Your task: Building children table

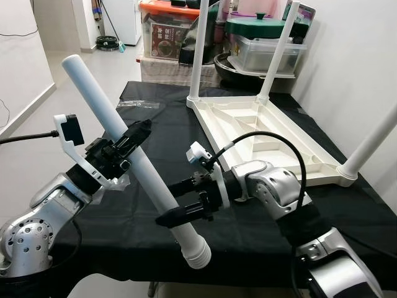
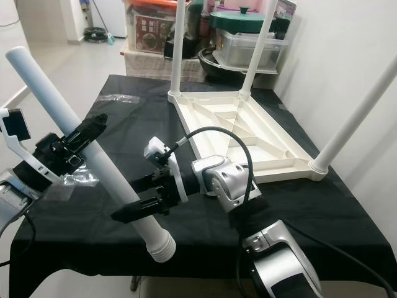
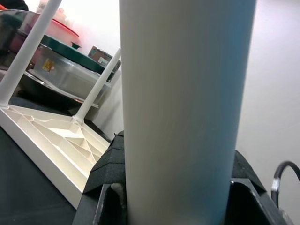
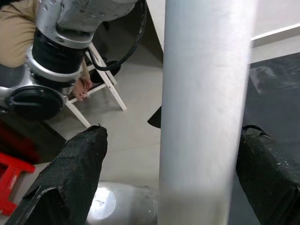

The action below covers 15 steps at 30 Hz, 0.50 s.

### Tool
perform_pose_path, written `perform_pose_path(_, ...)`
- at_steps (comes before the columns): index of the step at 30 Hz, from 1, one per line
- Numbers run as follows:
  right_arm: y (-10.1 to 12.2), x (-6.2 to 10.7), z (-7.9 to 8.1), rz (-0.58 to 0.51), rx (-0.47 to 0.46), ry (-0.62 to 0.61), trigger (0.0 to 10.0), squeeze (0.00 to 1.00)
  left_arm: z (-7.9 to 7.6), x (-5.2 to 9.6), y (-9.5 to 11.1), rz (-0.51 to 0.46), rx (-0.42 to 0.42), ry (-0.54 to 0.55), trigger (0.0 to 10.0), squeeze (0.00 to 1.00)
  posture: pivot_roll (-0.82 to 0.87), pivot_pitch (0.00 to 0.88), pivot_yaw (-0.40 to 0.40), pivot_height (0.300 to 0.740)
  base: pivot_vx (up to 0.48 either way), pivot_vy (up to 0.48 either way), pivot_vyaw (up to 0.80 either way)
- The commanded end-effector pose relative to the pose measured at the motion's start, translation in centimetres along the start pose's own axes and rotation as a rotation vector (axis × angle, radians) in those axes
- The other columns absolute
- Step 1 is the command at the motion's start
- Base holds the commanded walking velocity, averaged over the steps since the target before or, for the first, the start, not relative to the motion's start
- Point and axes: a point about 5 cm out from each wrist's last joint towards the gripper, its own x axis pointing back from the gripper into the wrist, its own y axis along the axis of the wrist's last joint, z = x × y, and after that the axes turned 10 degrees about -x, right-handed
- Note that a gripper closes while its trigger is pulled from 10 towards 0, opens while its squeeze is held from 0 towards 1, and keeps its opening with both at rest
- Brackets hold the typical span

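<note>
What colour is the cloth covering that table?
Black cloth, clearest in the left eye view.

Both silver arms reach in over the near edge of the black-draped table (image 1: 248,248) — the left gripper (image 1: 133,138) clamped on the white table leg (image 1: 118,121) at mid-length, the right gripper (image 1: 180,202) lower down, its black fingers spread either side of it.

1. Black cloth (image 1: 161,124) covered the work surface.
2. Clear lidded storage bin (image 1: 265,54) stood behind it, under a green lid (image 1: 257,26).
3. Orange-lidded plastic box (image 1: 166,31) sat beside.
4. Crumpled clear plastic wrap (image 1: 138,105) lay on the cloth.
</note>
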Motion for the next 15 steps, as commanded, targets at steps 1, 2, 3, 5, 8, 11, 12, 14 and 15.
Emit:
perform_pose_path(1, -0.5, -1.0, -0.3, 0.03, -0.01, -0.051, 10.0, 0.0, -0.2, -0.5, 0.1, -0.01, -0.009, -0.014, 10.0, 0.0, 0.03, 0.0, -0.085, 0.74, 0.0, 0.0, 0.0)
perform_pose_path(2, -0.5, -1.0, -0.3, 0.03, -0.01, -0.051, 10.0, 0.0, -0.2, -0.5, 0.1, -0.01, -0.009, -0.014, 10.0, 0.0, 0.03, 0.0, -0.085, 0.74, 0.0, 0.0, 0.0)
perform_pose_path(3, -0.7, -1.7, -0.7, 0.03, -0.012, -0.096, 10.0, 0.0, -0.3, -0.6, 0.0, -0.011, -0.009, -0.018, 10.0, 0.0, 0.03, 0.0, -0.085, 0.74, 0.0, 0.0, 0.0)
perform_pose_path(5, -0.8, -3.1, -1.2, 0.014, -0.019, -0.157, 10.0, 0.0, -0.2, -0.8, 0.1, -0.012, -0.011, -0.024, 10.0, 0.0, 0.03, 0.0, -0.085, 0.74, 0.0, 0.0, 0.0)
perform_pose_path(8, -0.8, -3.9, -1.2, 0.003, -0.026, -0.173, 10.0, 0.0, -0.2, -0.9, 0.1, -0.011, -0.012, -0.026, 10.0, 0.0, 0.03, 0.0, -0.085, 0.74, 0.0, 0.0, 0.0)
perform_pose_path(11, -0.8, -4.4, -1.2, -0.014, -0.041, -0.179, 0.0, 0.0, -0.3, -0.9, -0.1, -0.009, -0.011, -0.027, 10.0, 0.0, 0.03, 0.0, -0.087, 0.74, 0.0, 0.0, 0.0)
perform_pose_path(12, -0.8, -4.5, -1.3, -0.021, -0.048, -0.184, 0.0, 0.0, -0.3, -0.9, -0.1, -0.008, -0.011, -0.027, 10.0, 0.0, 0.03, 0.0, -0.087, 0.74, 0.0, 0.0, 0.0)
perform_pose_path(14, -0.8, -4.5, -1.4, -0.025, -0.051, -0.188, 0.0, 0.0, -0.2, -0.9, -0.1, -0.007, -0.013, -0.023, 10.0, 0.0, 0.03, 0.0, -0.087, 0.74, 0.0, 0.0, 0.0)
perform_pose_path(15, -0.8, -4.5, -1.4, -0.027, -0.053, -0.19, 0.0, 0.0, -0.2, -0.9, -0.1, -0.006, -0.015, -0.02, 10.0, 0.0, 0.03, 0.0, -0.087, 0.74, 0.0, 0.0, 0.0)
